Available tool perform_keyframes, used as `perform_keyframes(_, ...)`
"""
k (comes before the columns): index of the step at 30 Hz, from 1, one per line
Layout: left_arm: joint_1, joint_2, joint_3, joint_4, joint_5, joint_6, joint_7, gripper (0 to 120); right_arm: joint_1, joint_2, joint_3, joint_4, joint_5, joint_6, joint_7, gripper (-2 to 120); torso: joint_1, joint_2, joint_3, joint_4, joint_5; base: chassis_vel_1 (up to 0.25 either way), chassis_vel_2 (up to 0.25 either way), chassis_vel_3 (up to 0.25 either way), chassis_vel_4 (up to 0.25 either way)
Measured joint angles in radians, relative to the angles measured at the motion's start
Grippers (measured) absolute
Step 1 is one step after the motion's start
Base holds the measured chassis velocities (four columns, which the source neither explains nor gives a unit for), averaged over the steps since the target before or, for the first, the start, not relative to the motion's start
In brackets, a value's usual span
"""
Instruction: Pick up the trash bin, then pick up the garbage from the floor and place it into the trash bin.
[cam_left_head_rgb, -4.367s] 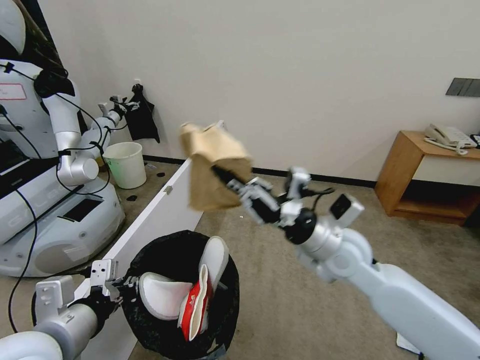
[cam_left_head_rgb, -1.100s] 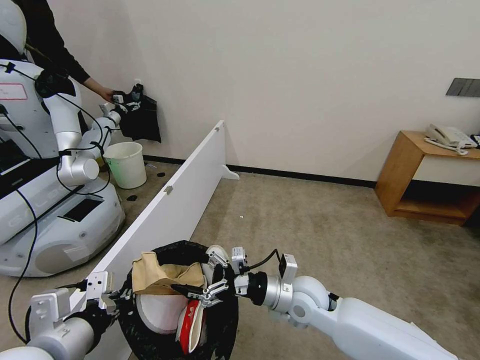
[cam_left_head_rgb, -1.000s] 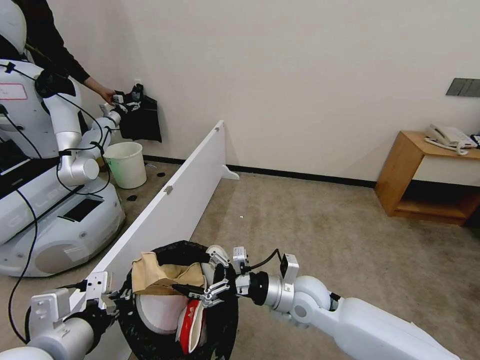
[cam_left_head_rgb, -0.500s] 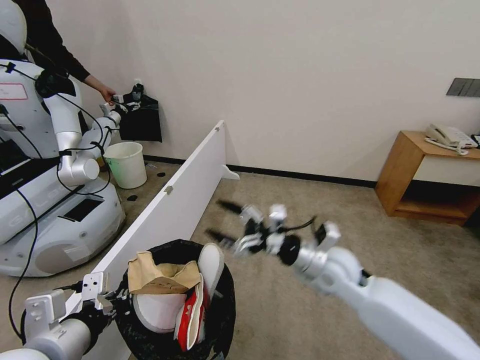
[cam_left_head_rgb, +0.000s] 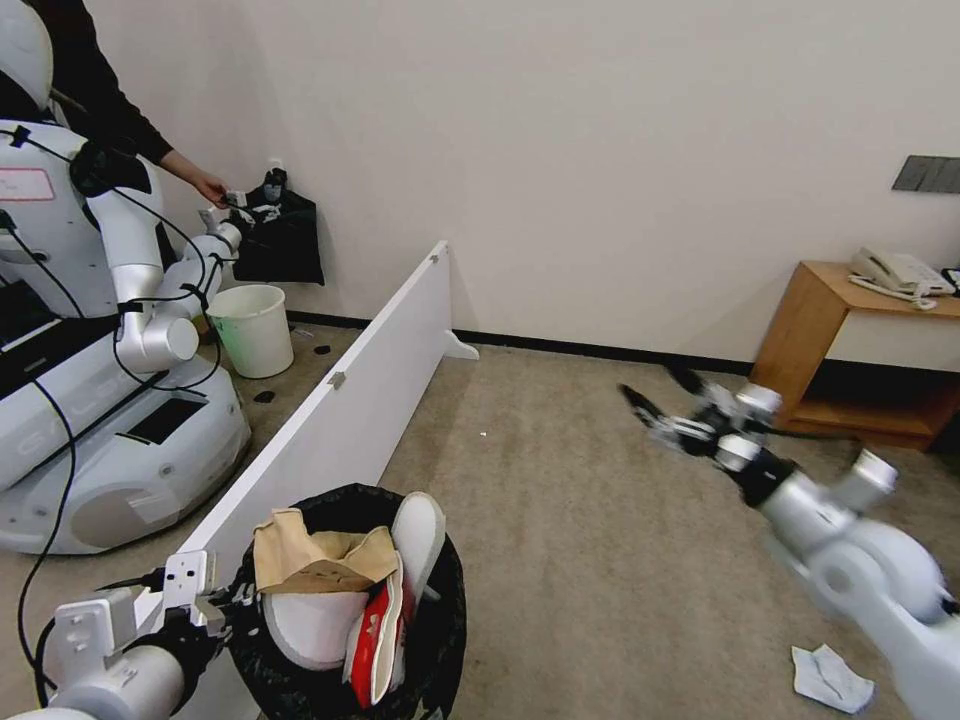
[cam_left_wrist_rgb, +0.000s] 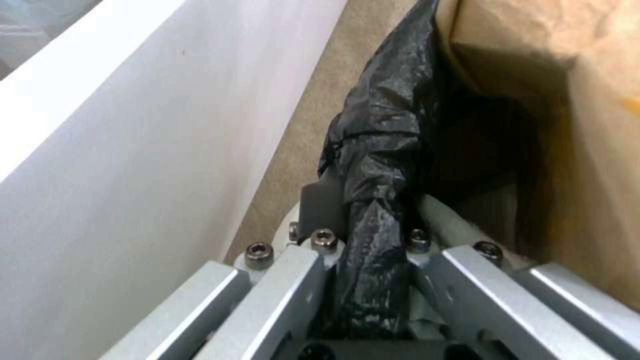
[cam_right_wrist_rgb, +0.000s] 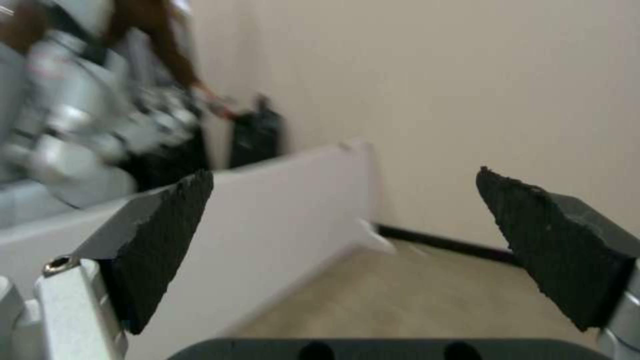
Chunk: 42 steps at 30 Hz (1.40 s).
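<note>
Head view: the trash bin (cam_left_head_rgb: 300, 660) stands upright by the white board (cam_left_head_rgb: 330, 430), a slipper (cam_left_head_rgb: 418, 535) poking up.

Left wrist view: the left gripper (cam_left_wrist_rgb: 363, 240) clamps its bag-lined rim.

Right wrist view: the right gripper (cam_right_wrist_rgb: 343, 240) gapes empty.

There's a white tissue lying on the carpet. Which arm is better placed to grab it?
The right. Its gripper is open, empty and on the tissue's side. The left gripper is clamped on the bin's rim.
</note>
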Motion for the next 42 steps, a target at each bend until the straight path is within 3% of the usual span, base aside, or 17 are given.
perform_keyframes(5, 0.004, -0.017, -0.002, 0.0, 0.006, 0.0, 0.0, 1, -0.125, 0.047, 0.116, 0.03, -0.1, 0.012, 0.009, 100, 0.0, 0.0, 0.0, 0.0004, -0.0011, 0.0, 0.0, 0.0, 0.0)
perform_keyframes(8, 0.013, -0.034, 0.001, 0.0, 0.022, 0.0, 0.0, 1, -0.212, 0.123, 0.201, 0.083, -0.182, 0.028, 0.043, 100, 0.0, 0.0, 0.0, 0.0008, -0.0012, 0.0, 0.0, 0.0, 0.0)
perform_keyframes(13, 0.02, -0.041, -0.002, 0.0, 0.027, 0.0, 0.0, 1, -0.252, 0.176, 0.245, 0.101, -0.221, 0.039, 0.035, 100, 0.0, 0.0, 0.0, 0.0003, -0.0011, -0.02, -0.02, -0.039, -0.027)
perform_keyframes(42, 0.019, -0.044, -0.006, 0.0, 0.021, 0.0, -0.002, 1, -0.266, 0.274, 0.197, 0.079, -0.3, 0.075, 0.043, 100, 0.0, 0.0, 0.0, 0.0005, -0.0009, -0.056, -0.06, -0.052, -0.058)
